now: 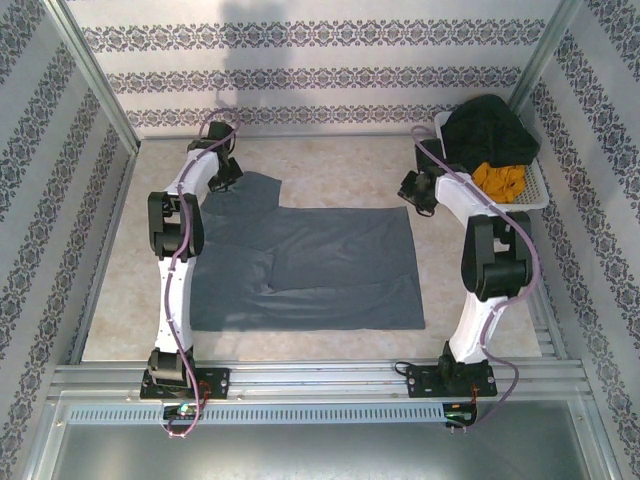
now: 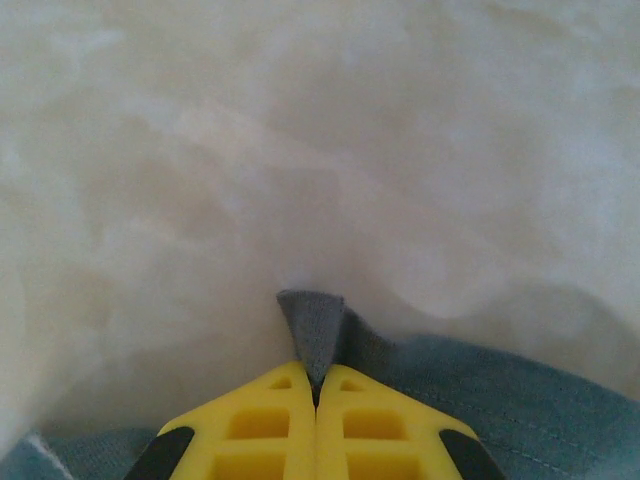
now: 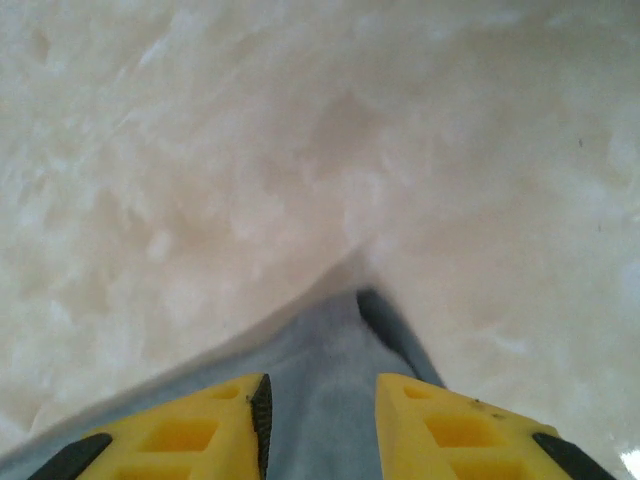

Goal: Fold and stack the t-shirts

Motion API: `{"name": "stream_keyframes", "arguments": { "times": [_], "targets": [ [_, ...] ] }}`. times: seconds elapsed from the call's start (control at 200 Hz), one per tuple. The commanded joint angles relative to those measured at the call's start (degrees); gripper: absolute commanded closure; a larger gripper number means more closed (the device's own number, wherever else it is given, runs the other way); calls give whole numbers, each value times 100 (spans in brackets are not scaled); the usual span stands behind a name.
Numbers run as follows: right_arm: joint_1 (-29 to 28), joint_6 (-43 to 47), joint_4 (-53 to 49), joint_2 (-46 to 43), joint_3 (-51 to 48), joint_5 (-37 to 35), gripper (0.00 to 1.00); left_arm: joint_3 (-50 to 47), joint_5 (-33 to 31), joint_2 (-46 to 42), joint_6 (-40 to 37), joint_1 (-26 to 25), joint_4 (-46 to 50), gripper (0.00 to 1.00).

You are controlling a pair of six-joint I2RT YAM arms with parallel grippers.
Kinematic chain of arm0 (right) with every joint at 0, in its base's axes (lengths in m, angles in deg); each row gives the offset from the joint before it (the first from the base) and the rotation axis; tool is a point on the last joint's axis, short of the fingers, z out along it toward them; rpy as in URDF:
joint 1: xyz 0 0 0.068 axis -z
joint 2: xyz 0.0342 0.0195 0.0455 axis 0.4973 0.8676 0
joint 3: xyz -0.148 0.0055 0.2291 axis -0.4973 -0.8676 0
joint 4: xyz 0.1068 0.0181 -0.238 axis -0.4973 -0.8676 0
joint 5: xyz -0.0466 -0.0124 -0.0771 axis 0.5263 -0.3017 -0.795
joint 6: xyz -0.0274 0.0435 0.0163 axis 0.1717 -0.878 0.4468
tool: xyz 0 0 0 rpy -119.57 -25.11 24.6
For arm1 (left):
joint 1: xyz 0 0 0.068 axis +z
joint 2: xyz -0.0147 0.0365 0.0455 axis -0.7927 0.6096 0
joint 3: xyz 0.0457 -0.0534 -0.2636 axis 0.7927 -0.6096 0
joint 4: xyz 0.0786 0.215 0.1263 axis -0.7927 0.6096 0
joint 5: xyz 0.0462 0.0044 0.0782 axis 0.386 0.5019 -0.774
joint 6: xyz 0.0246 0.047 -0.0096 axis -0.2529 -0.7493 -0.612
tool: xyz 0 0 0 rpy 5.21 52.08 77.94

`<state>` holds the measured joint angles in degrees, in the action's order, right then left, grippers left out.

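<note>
Plain slate-blue t-shirt [image 1: 320, 265] lies spread flat mid-frame on worktop [image 1: 340, 165]. At its upper-left edge, left fingers [image 2: 270, 405] are closed, pinching a cloth corner. At the upper-right corner, right fingers [image 3: 215, 420] are parted, hovering above cloth, ungripped. Likely both far corners are needed for an even fold.

One blue-grey t-shirt [image 1: 320, 265] at centre frame. One white basket [image 1: 530, 200] at upper right, with two garments: one black garment [image 1: 485, 128], one yellow garment [image 1: 500, 178]. Two hands: left hand [image 2: 317, 388], right hand [image 3: 321, 398].

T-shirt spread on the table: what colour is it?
The t-shirt is plain slate blue-grey; top external view.
</note>
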<state>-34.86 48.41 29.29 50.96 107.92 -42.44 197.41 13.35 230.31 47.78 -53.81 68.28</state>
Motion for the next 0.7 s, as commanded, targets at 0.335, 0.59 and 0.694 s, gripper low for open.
{"name": "stream_keyframes", "arguments": {
  "times": [0.335,0.59,0.694],
  "targets": [
    [-119,-121,-968,1351,1197,-243,66,-816,796,-959,27,237,-738,100],
    [-131,-32,-1521,1678,1551,-358,75,-940,841,-1146,26,304,-751,100],
    [-129,38,-1653,1698,1580,-456,83,-961,844,-1180,51,315,-731,100]
  ]
}}
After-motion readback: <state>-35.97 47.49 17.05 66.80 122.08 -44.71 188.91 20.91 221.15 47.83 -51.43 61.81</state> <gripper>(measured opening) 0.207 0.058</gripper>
